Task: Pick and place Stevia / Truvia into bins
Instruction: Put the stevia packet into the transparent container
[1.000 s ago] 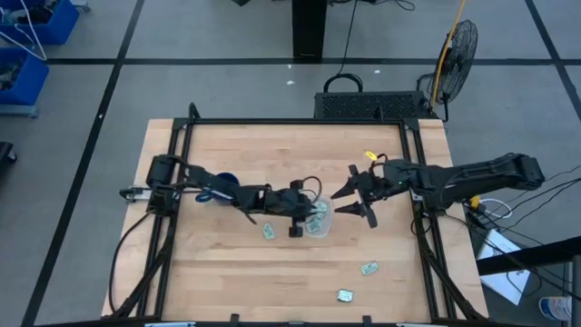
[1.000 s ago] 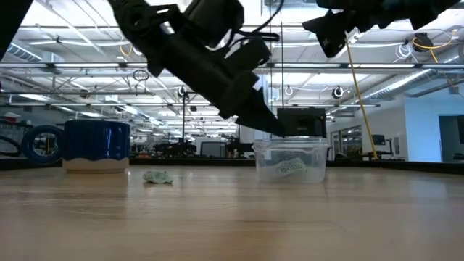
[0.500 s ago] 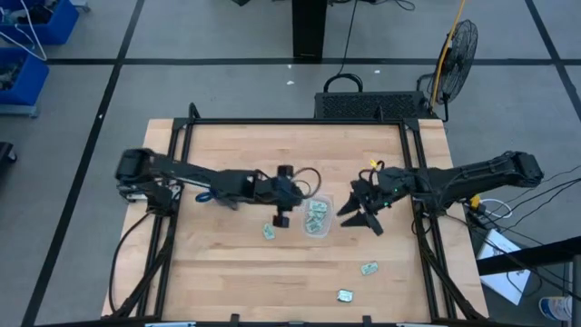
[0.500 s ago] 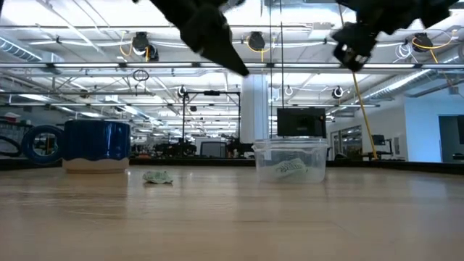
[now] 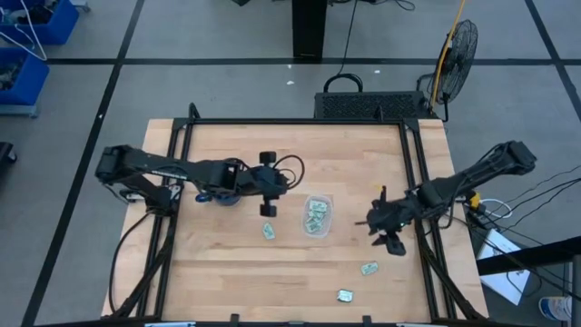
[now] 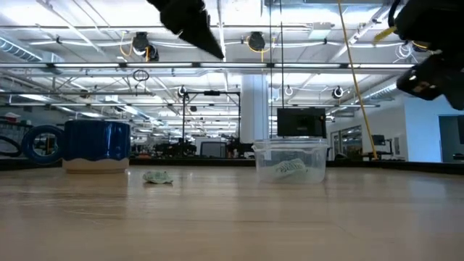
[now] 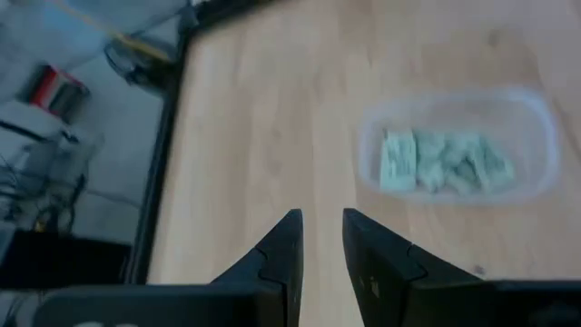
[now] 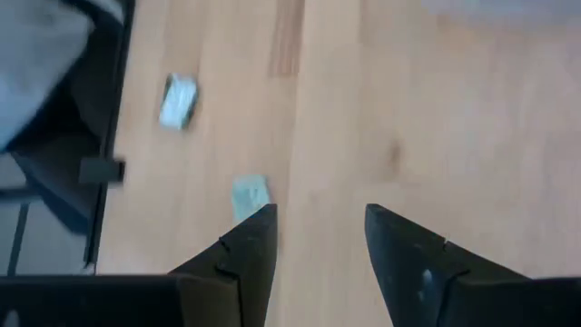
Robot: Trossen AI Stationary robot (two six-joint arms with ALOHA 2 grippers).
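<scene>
High view: the clear tub (image 5: 317, 215) on the desk (image 5: 300, 154), holding several green-white packets (image 5: 315, 216), lies between the left hand (image 5: 267, 184), fingers nearly closed and empty, and the right hand (image 5: 385, 232), spread open above two loose packets (image 5: 369, 268).

No text, label or number is legible on anything here.

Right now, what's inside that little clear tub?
The clear tub holds several pale green packets in a loose heap. Overlapping hides the exact count and anything beneath them.
</scene>
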